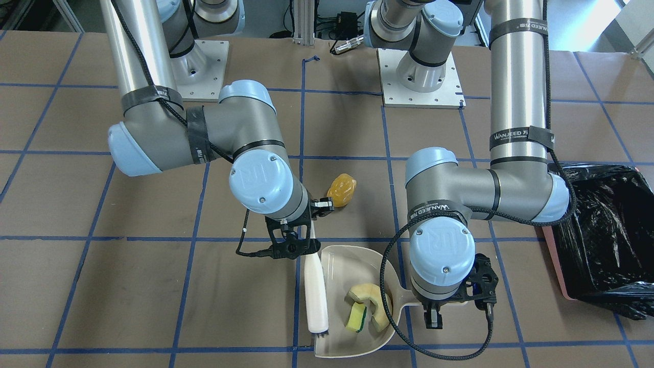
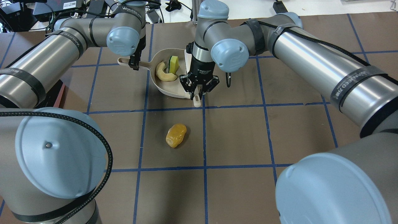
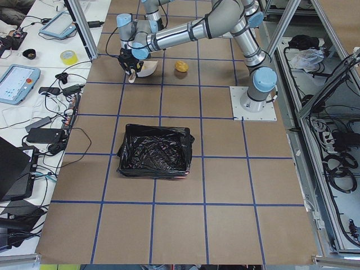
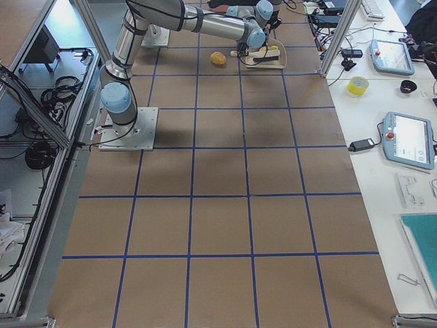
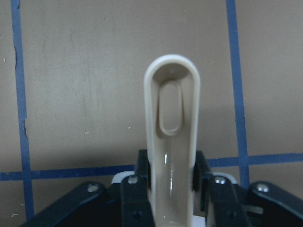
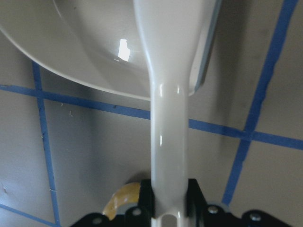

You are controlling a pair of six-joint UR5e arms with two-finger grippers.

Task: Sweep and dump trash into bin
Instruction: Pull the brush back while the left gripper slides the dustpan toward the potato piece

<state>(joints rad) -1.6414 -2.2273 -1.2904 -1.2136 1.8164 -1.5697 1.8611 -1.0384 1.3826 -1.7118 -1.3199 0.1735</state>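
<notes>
Counted: one amber lump point(image 1: 342, 190), one cream crescent point(image 1: 377, 305), one sponge block point(image 1: 357, 318), one dustpan point(image 1: 340, 260), one brush point(image 1: 316, 296), one bin point(image 1: 556, 266).

Slice point(image 1: 375, 302), sponge point(image 1: 357, 318) in dustpan point(image 1: 347, 266); amber lump point(image 1: 341, 190) on table point(image 1: 102, 286); bin point(image 1: 608, 225) well apart.

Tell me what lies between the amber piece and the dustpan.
Only bare table and one blue tape line separate the amber piece and the dustpan, as the overhead view shows.
</notes>
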